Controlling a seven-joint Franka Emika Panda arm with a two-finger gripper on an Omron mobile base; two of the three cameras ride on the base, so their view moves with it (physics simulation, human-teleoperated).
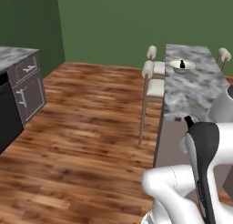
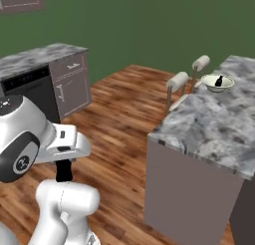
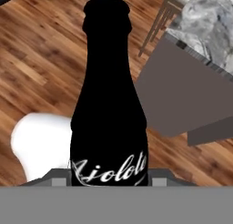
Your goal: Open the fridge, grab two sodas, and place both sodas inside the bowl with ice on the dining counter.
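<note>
Clenched on a black soda bottle (image 3: 109, 104), the gripper (image 3: 109, 180), long axis of the bottle across the fingers; cream bowl (image 1: 181, 66) lying far ahead at about 1 o'clock on the marbled dining counter (image 1: 191, 89), one soda (image 1: 182, 63) already upright inside; white-cushioned stools (image 1: 150, 70) beside the counter's left edge; near corner of the counter between hand and bowl, probably to be cleared first.

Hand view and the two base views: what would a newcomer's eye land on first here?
First, the black soda bottle with white script, looming upright in the hand view, held at its base over the wooden floor. Next, the pale bowl far along the marbled dining counter, with a second small dark bottle standing in it. White-cushioned stools line the counter's side.
</note>
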